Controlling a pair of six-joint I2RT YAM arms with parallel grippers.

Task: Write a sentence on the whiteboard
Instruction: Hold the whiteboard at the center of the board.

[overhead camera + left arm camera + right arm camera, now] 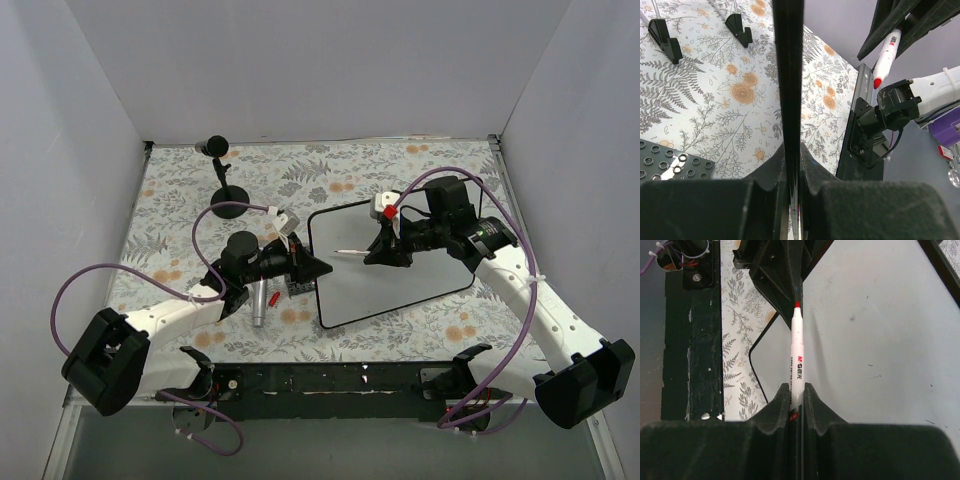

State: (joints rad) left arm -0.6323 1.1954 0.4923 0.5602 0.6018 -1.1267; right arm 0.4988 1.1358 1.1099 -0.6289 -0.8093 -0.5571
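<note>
The whiteboard (400, 275) is held up over the middle of the floral table, glossy white with a thin black edge. No sentence is in view on its surface (880, 340). My left gripper (318, 268) is shut on the board's left edge, which the left wrist view shows end-on as a black strip (788, 75) between the jaws of the gripper (792, 150). My right gripper (380, 255) hangs over the board's upper left part, shut on a white marker (797, 355). Its red tip (797, 305) points at the left edge. The tip does not touch the board.
A black microphone stand (225, 195) stands at the back left. A silver cylinder (258, 300), a small red cap (273, 299) and a dark perforated plate (670, 165) lie just left of the board. Grey walls close in the table on three sides.
</note>
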